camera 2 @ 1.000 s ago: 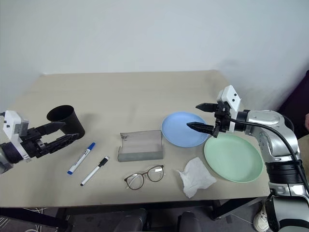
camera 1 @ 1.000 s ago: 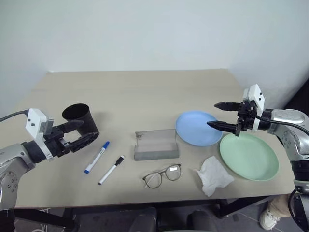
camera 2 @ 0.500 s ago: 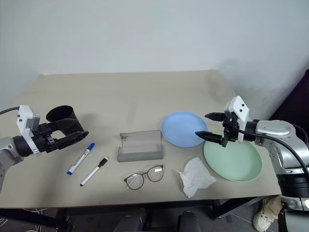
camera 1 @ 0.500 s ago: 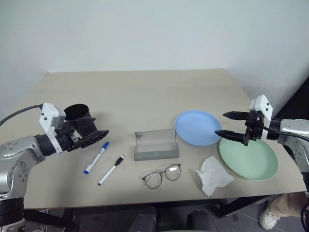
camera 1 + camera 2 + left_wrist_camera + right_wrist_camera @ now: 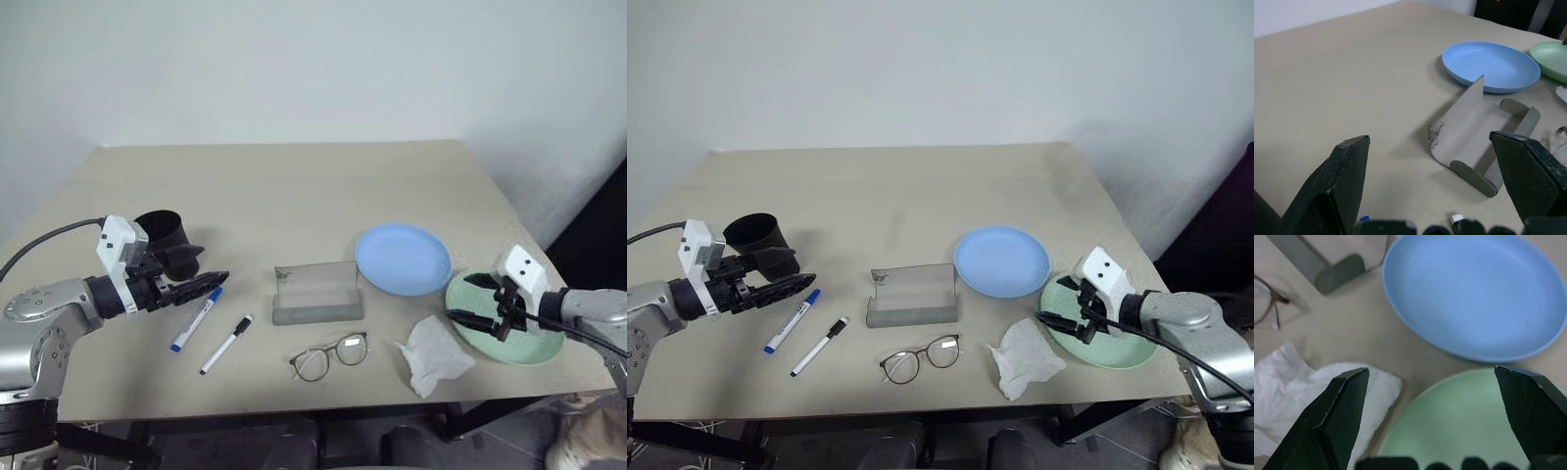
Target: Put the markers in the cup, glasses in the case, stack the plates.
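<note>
The table (image 5: pixel 294 186) is plain pale beige, the wall (image 5: pixel 313 69) behind it white. Just past the left gripper (image 5: pixel 201 282), whose fingers are black, stand a matte black cup (image 5: pixel 167 235) and a white marker with a blue cap (image 5: pixel 197 317); beyond that lies a white marker with a black cap (image 5: pixel 226 344). The case (image 5: pixel 316 292) is grey with an opaque grey lid, standing open. The glasses (image 5: pixel 329 356) have a thin dark frame. Under the black-fingered right gripper (image 5: pixel 472 299) sits a pale green plate (image 5: pixel 529 348), beside a light blue plate (image 5: pixel 403 258) and a white tissue (image 5: pixel 433 354).
</note>
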